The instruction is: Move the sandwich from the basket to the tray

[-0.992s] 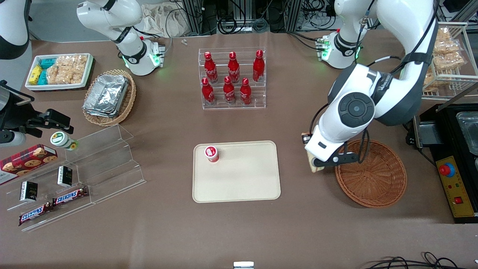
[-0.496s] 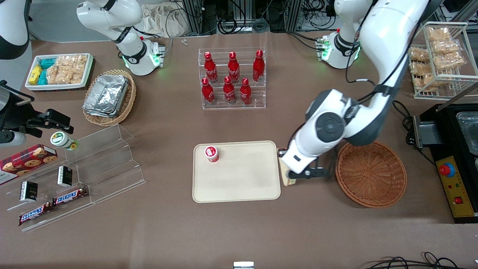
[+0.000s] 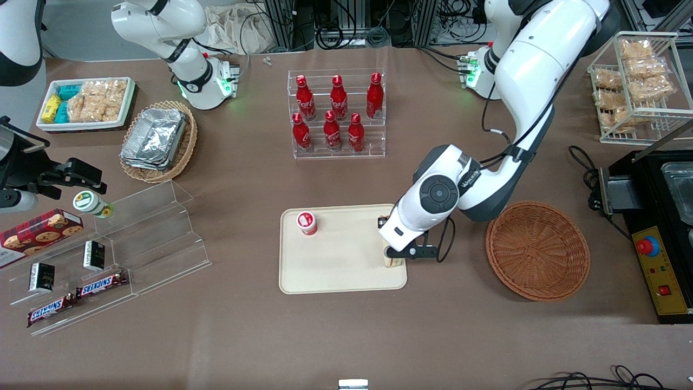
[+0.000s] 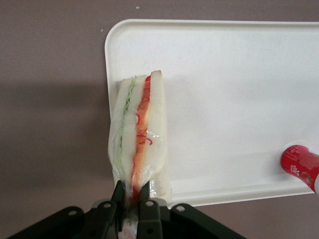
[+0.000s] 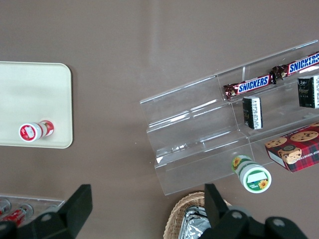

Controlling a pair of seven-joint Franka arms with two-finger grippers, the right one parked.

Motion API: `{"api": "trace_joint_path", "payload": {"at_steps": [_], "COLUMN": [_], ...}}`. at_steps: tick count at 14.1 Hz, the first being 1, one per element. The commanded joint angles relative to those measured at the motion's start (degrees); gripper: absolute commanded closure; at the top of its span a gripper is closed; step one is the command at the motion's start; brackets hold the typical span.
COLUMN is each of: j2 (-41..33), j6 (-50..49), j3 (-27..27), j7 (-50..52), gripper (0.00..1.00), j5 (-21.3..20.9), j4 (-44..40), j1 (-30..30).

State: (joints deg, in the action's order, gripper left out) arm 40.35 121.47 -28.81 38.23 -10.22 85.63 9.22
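The sandwich [image 4: 139,134] is a plastic-wrapped wedge of white bread with red-orange and green layers. My left gripper [image 4: 132,191] is shut on its end. In the front view the gripper [image 3: 399,254] holds the sandwich [image 3: 393,262] over the cream tray [image 3: 341,273], at the tray's end nearest the basket. Whether the sandwich touches the tray I cannot tell. The round reddish-brown basket [image 3: 537,250] stands beside the tray toward the working arm's end, with nothing in it.
A small red-capped container [image 3: 306,222] stands on the tray, also seen as a red cap [image 4: 299,164] from the wrist. A rack of red bottles [image 3: 337,115] stands farther from the camera. A clear acrylic shelf [image 3: 135,244] lies toward the parked arm's end.
The left arm has swung from the basket's rim over to the tray, carrying the sandwich with it. The basket and the red-capped container have stayed put.
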Motion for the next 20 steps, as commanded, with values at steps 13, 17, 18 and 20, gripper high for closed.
{"api": "trace_joint_path", "payload": {"at_steps": [13,17,18,20], "j2": [-5.7,-12.4,-14.1,-17.4], "j6": [-11.1,-20.5,-22.7,-25.4], "j3": [-0.4,-0.6,-0.5,-0.4], "j7": [-1.6,-7.9,-9.7,-12.3], "gripper": [0.01,0.01,0.01,0.01], "j5": [-2.6,-1.0,-1.1,-1.5], "j4": [-1.8,-2.3,-2.3,-2.3], "j1": [-5.1,-12.5,-14.6,-17.8]}}
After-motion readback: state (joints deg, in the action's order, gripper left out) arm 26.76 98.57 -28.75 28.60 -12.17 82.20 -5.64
